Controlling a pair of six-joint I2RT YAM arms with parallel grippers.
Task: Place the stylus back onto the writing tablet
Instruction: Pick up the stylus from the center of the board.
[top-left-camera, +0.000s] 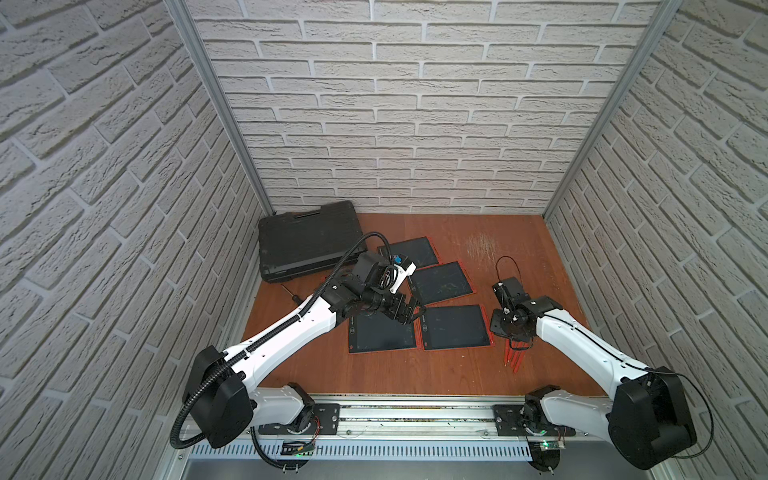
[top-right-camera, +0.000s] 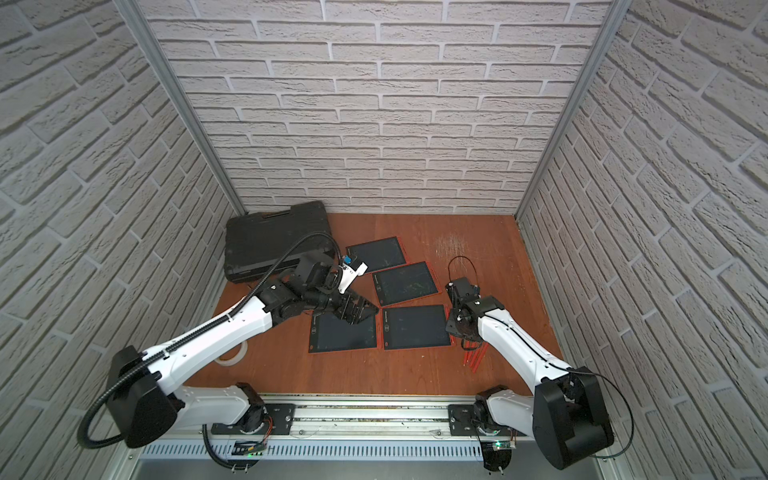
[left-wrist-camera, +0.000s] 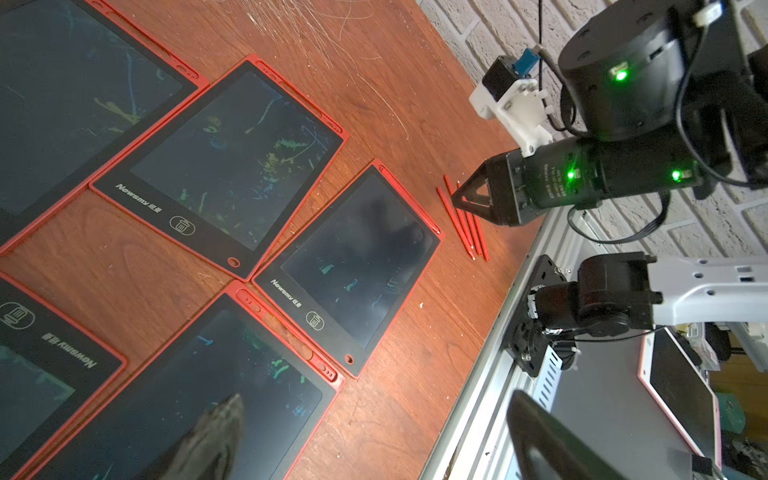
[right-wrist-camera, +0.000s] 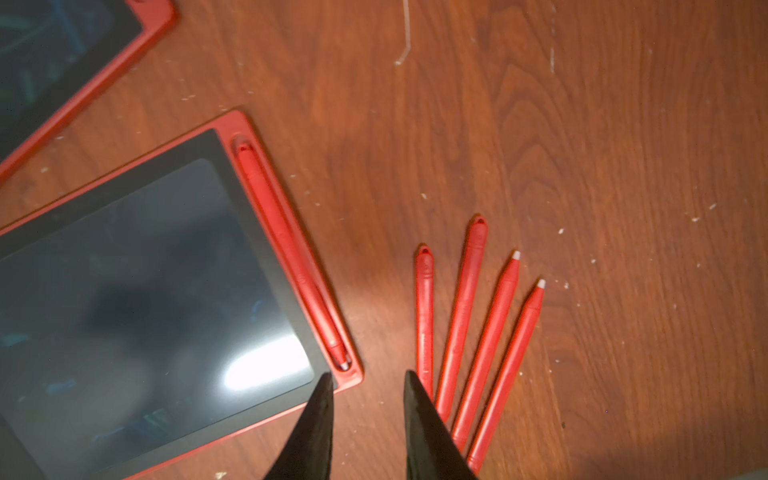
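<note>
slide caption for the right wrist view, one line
Right gripper, jaws apart, poised beside four loose red styluses fanned on the table; a fifth stylus sits slotted in the tablet.

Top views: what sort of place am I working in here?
Probably a staged robot test cell, not a real room: brick-pattern wall panels in aluminium framing, a left arm and right arm bolted to a rail, and a wooden tabletop with writing tablets.

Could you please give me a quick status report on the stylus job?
Left gripper open. Right gripper open, empty, over four loose styluses. Nearest writing tablet already has its stylus slotted.
</note>
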